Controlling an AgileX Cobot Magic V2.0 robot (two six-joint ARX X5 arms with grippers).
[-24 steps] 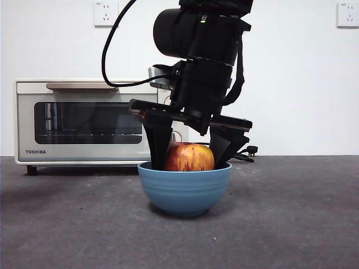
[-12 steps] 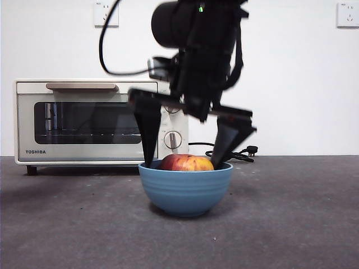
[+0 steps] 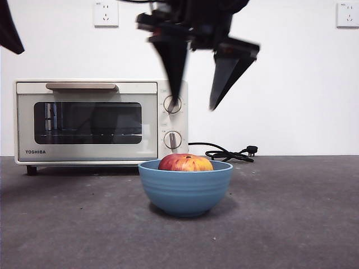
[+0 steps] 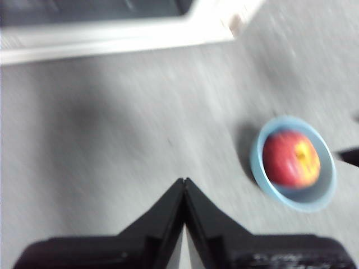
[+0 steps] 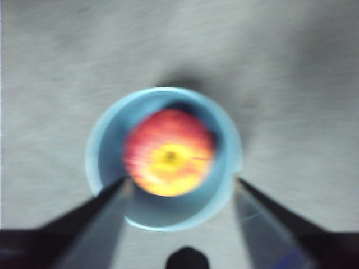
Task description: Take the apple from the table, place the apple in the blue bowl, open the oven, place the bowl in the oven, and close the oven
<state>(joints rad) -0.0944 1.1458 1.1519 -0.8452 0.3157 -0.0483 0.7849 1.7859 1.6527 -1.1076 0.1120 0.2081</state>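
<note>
The left gripper (image 4: 184, 188) hangs above the table (image 4: 112, 140) with its two black jaws pressed together at their tips, holding nothing. The blue bowl (image 4: 323, 194) stands on the table off to one side of the jaws, well apart from them. The apple (image 4: 290, 158) lies inside the bowl (red with a yellow streak). The oven (image 4: 123, 33) shows only its lower cream edge and one foot. A dark tip (image 4: 349, 156) enters beside the bowl.
</note>
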